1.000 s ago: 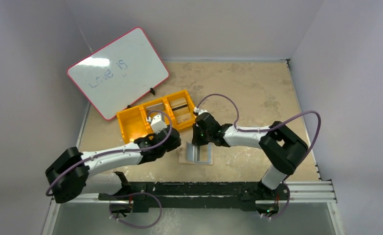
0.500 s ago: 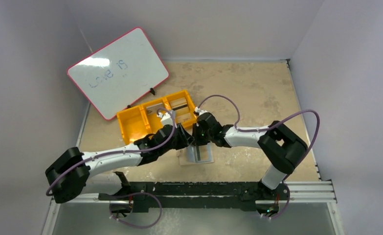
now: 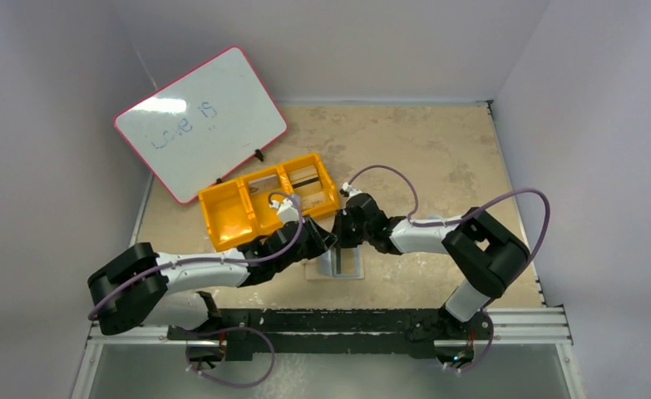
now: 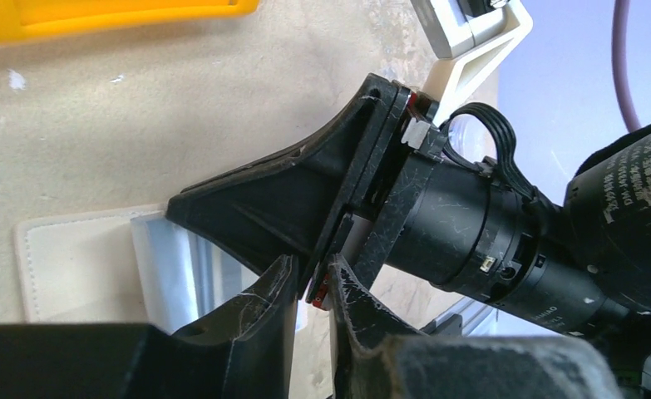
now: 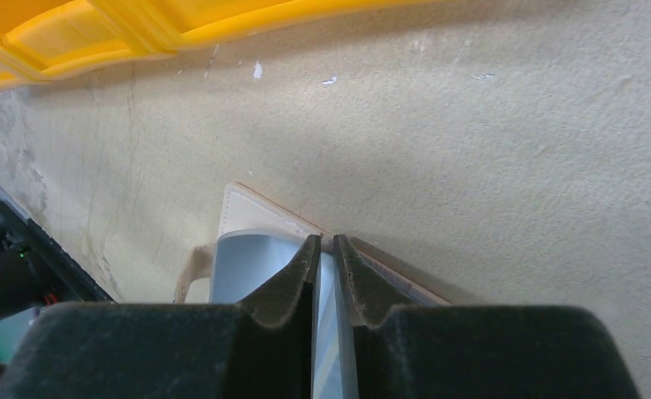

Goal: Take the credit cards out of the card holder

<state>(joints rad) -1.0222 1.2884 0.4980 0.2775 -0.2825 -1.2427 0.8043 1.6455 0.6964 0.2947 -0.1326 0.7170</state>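
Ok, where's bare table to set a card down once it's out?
The table is bare from the yellow bin across to its right edge, and just right of the card holder. It is crowded around the holder itself and by the whiteboard.

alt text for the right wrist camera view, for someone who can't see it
The right gripper, black fingers almost closed, pinches the edge of a light-blue panel raised from a flat tan card holder lying on a beige speckled table. A yellow plastic bin crosses the top left corner.
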